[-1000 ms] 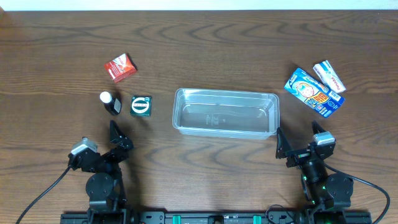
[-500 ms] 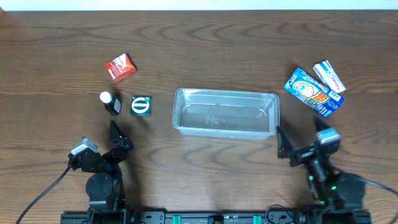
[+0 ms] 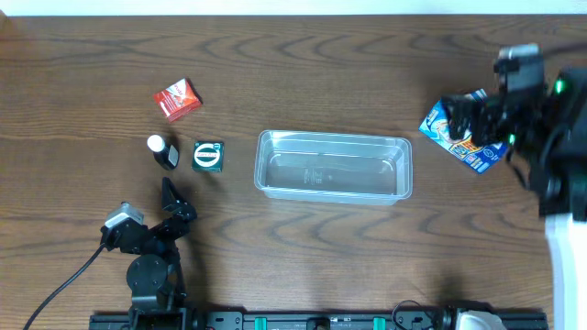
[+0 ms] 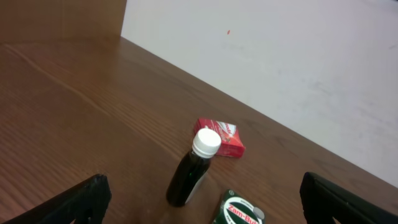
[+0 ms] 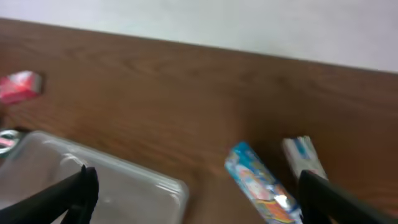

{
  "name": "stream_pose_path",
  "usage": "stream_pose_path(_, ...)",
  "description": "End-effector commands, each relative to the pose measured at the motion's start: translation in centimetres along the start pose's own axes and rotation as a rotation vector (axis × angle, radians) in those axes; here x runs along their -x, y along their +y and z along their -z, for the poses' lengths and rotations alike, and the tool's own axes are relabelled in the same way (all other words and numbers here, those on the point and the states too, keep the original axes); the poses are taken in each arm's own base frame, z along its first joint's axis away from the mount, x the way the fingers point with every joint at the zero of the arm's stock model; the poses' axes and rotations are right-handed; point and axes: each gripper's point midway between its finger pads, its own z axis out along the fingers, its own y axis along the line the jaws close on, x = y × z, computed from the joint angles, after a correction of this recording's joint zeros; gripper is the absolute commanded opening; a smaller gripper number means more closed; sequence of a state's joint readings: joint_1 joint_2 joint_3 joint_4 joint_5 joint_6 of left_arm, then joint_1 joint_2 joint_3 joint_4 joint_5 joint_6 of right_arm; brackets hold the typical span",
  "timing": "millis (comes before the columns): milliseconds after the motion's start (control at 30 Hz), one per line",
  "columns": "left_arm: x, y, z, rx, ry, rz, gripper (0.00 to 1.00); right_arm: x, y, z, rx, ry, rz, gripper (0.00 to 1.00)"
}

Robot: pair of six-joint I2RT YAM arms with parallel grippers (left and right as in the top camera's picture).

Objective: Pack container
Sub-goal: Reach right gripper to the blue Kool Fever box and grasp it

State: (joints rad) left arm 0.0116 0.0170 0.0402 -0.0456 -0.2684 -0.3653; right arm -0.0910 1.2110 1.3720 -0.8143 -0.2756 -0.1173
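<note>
The clear plastic container (image 3: pixel 332 137) sits empty at the table's middle; its near corner shows in the right wrist view (image 5: pixel 155 183). My right gripper (image 3: pixel 477 119) is raised high over the right side, open and empty (image 5: pixel 199 202). It covers part of a blue packet (image 3: pixel 478 159) (image 5: pixel 258 183). A white box (image 5: pixel 301 155) lies beside the packet and is hidden by the arm in the overhead view. My left gripper (image 3: pixel 175 202) (image 4: pixel 205 208) rests low at the front left, open and empty. It faces a dark bottle with a white cap (image 3: pixel 163 151) (image 4: pixel 193 168).
A green box (image 3: pixel 208 155) (image 4: pixel 239 211) lies right of the bottle. A red box (image 3: pixel 177 99) (image 4: pixel 221 138) lies behind them and shows faintly in the right wrist view (image 5: pixel 22 85). A pale wall bounds the far table edge.
My right arm has lifted from its rest at the front right and swung up and toward the back, over the blue packet and white box. The left arm has not moved.
</note>
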Motion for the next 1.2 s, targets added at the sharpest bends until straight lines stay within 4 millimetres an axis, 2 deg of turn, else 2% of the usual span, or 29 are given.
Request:
stream_pose_path(0, -1.6, 0.8, -0.2, 0.025, 0.036, -0.023, 0.98, 0.0, -3.8, -1.0, -0.14, 0.055, 0.061, 0.99)
stream_pose_path(133, -1.6, 0.8, -0.2, 0.025, 0.036, -0.023, 0.98, -1.9, -6.2, -3.6, -0.156, 0.147, 0.089, 0.99)
stream_pose_path(333, -1.6, 0.8, -0.2, 0.025, 0.036, -0.023, 0.98, -4.8, -8.2, -7.5, -0.131, 0.275, 0.156, 0.99)
stream_pose_path(600, -1.6, 0.8, -0.2, 0.025, 0.036, -0.023, 0.98, -9.2, -9.4, -12.2, -0.076, 0.424, 0.161, 0.98)
stream_pose_path(667, -1.6, 0.8, -0.2, 0.025, 0.036, -0.023, 0.98, -10.4, -9.5, -13.1, -0.063, 0.463, 0.149, 0.92)
stream_pose_path(767, -1.6, 0.8, -0.2, 0.025, 0.036, -0.023, 0.98, -12.3, -9.5, -14.1, -0.041, 0.525, 0.13, 0.77)
stream_pose_path(900, -1.6, 0.8, -0.2, 0.025, 0.037, -0.023, 0.98, -14.5, -9.4, -14.9, -0.016, 0.6, 0.102, 0.65)
stream_pose_path(1033, -1.6, 0.8, -0.2, 0.025, 0.037, -0.023, 0.98, -15.7, -9.5, -14.9, -0.006, 0.641, 0.084, 0.58)
stream_pose_path(1167, -1.6, 0.8, -0.2, 0.025, 0.036, -0.023, 0.98, -16.0, -10.4, -14.5, -0.04, 0.655, 0.061, 0.52)
